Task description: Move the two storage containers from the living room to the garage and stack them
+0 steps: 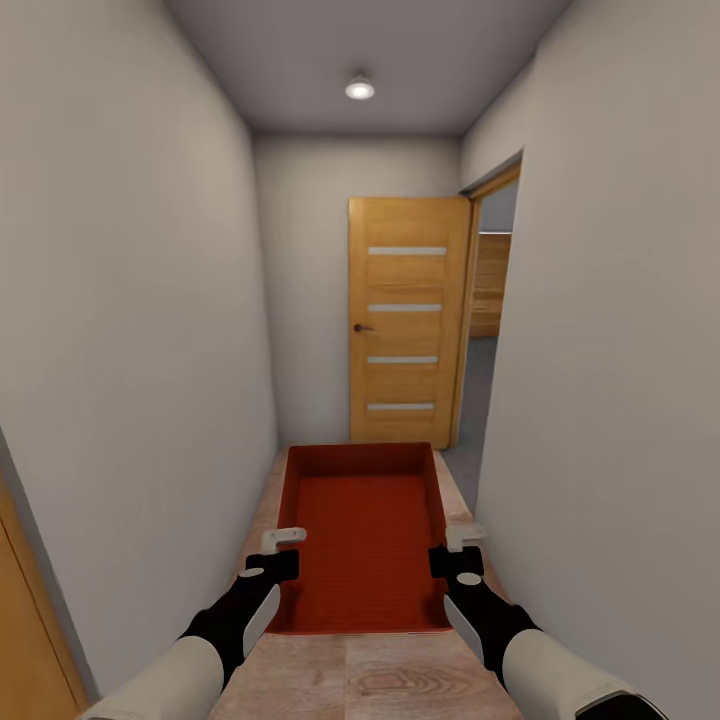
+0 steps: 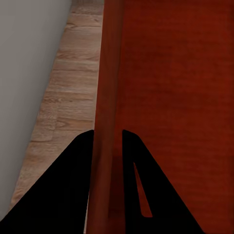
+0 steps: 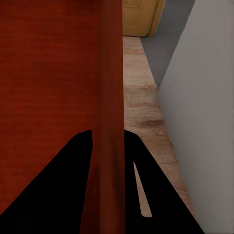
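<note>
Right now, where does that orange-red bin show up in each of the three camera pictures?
Head view: the storage container sits low in the middle, held between both arms, with a wooden door ahead.
Left wrist view: its left wall runs between the left end effector fingers, the ribbed inside beside it.
Right wrist view: its right wall runs between the right end effector fingers.
Shared landmark: the wood-plank floor.
</note>
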Controlling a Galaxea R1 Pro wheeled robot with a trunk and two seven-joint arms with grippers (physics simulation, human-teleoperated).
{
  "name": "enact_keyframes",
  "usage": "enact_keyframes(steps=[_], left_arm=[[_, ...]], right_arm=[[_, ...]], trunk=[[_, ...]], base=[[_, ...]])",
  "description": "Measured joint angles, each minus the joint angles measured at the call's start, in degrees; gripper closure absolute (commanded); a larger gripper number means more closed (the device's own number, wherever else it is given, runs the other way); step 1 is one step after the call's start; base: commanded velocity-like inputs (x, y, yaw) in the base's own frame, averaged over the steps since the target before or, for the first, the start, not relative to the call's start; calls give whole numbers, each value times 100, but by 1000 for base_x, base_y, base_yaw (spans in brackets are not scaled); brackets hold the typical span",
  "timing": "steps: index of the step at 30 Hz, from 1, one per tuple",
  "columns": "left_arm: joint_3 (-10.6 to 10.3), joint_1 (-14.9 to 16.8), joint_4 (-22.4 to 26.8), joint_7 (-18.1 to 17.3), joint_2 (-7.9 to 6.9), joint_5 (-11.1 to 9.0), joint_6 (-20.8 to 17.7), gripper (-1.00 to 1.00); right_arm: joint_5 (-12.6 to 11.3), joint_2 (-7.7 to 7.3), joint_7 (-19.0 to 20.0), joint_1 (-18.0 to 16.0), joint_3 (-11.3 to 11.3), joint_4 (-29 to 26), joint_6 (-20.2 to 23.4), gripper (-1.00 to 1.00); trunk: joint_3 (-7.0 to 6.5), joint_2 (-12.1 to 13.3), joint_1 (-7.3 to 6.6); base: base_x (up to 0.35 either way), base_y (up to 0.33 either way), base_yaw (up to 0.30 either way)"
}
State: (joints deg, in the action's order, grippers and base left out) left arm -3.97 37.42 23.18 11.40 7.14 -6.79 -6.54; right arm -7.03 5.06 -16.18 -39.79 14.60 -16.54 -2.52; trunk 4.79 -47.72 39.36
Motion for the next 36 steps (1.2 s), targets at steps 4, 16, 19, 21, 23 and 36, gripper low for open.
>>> enact_keyframes(steps=[4,16,19,21,23,36], left_arm=[[2,1,-2,-1,1,3,0,100],[0,0,-1,15,8,1,-1,100],[-1,-2,-5,19,9,-13,-1,100],[-7,0,-10,24,8,-32,-2,100],[-5,-1,-10,15,3,-33,-2,100],[4,-2,-13,-6,-9,-34,-3,100]], right_arm=[[-5,-1,-2,0,5,0,-1,100],[2,-8,21,-1,-7,0,0,100],[21,-8,26,-1,-15,-4,16,100],[44,-8,30,-2,-27,-10,31,100],[47,-4,25,-2,-26,-11,35,100],[58,9,6,-2,-25,-14,47,100]], trunk=[[0,0,0],[0,-1,0],[0,-1,0],[0,-1,0],[0,-1,0],[0,-1,0]], base=[[322,0,0],[322,0,0],[322,0,0],[322,0,0],[322,0,0],[322,0,0]])
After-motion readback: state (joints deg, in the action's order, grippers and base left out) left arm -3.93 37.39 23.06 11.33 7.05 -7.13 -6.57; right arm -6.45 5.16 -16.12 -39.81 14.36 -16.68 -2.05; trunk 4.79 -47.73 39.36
